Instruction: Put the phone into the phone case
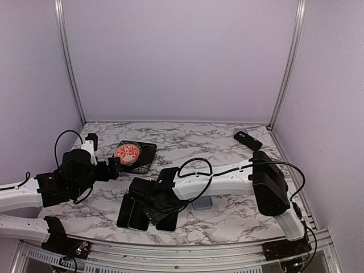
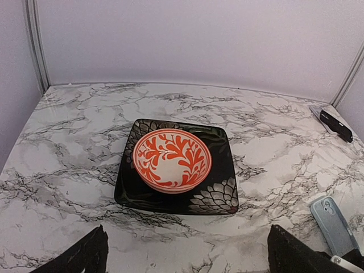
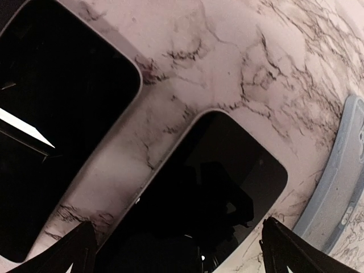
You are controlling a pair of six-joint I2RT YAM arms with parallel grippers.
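Note:
Three black phones lie face up near the table's front edge: two on the left and one directly under my right gripper. The grey-blue phone case lies empty on the marble just right of them. My right gripper is open, low over the third phone, with a finger on each side of it and not touching it. My left gripper is open and empty, hovering in front of the black plate.
A black square plate holds a red-and-white patterned bowl at the left middle. A small black device lies at the back right corner. Walls enclose the table on three sides.

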